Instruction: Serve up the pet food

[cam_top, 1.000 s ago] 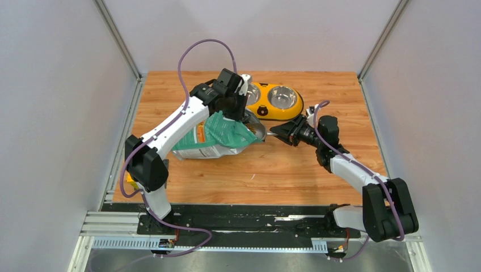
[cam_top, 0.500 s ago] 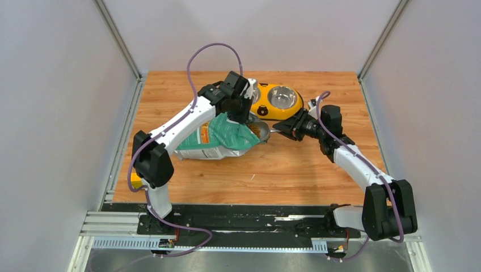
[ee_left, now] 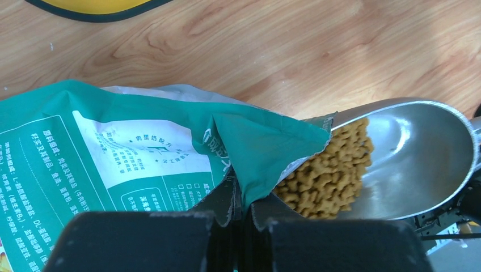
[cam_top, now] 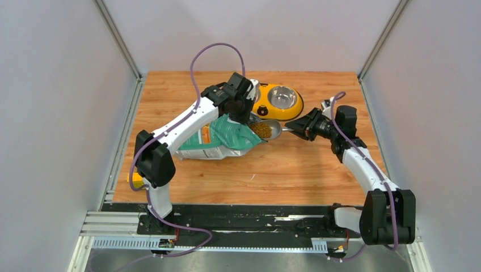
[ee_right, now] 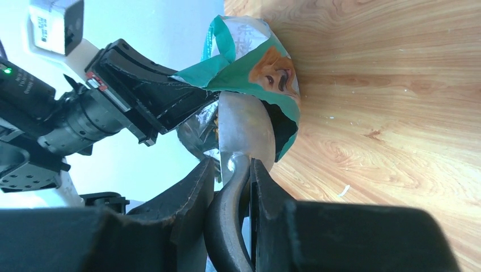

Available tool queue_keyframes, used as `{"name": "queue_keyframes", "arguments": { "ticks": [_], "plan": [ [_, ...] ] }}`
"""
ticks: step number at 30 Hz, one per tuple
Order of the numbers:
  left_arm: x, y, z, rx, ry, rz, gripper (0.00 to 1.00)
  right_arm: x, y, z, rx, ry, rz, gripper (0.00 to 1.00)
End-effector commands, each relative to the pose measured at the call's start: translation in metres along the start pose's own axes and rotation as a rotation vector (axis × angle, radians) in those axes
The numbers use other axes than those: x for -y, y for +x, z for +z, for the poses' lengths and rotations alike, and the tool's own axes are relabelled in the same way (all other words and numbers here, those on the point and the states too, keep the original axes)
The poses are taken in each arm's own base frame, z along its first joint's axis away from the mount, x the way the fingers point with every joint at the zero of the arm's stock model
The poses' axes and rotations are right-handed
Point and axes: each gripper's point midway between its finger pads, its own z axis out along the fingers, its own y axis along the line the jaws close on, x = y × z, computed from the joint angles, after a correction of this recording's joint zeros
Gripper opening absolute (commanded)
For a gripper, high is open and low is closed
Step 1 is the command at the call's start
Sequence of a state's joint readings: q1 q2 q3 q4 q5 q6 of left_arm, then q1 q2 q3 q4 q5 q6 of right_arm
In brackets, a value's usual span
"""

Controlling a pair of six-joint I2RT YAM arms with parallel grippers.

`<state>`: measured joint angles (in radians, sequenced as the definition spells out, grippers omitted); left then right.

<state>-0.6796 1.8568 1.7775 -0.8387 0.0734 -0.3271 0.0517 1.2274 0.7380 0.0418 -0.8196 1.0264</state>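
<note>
The teal-green printed pouch (ee_left: 113, 141) is pinched by the left gripper (ee_left: 241, 212), and the grey scoop (ee_left: 420, 153) of brown kibble pellets (ee_left: 326, 175), at its 3 o'clock, by the right gripper (ee_right: 232, 164).

I work on a wooden tabletop (cam_top: 283, 170), warm orange-brown with plain grain, lit evenly, with only soft shadows. Pale grey panels close it in: a left wall (cam_top: 57, 113), a back wall (cam_top: 249, 34) and a right wall (cam_top: 437, 113). Metal posts (cam_top: 117, 37) run up the two back corners. Along the near edge lies a black plate (cam_top: 255, 216), on what looks like slotted aluminium rail (cam_top: 108, 225).
</note>
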Motion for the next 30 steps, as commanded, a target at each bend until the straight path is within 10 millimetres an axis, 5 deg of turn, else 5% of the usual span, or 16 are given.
{"name": "queue_keyframes", "arguments": {
  "ticks": [1,18,30],
  "plan": [
    [0.002,-0.032,-0.039,0.139,-0.013,0.031,0.0,-0.026,-0.011,-0.025,0.035,-0.124,-0.053,0.0],
    [0.009,-0.047,-0.062,0.195,0.073,-0.036,0.0,-0.035,-0.016,-0.035,0.085,-0.174,-0.124,0.0],
    [0.02,-0.053,-0.074,0.206,0.128,-0.048,0.0,-0.053,-0.014,0.013,0.126,0.081,-0.343,0.0]
  ]
}}
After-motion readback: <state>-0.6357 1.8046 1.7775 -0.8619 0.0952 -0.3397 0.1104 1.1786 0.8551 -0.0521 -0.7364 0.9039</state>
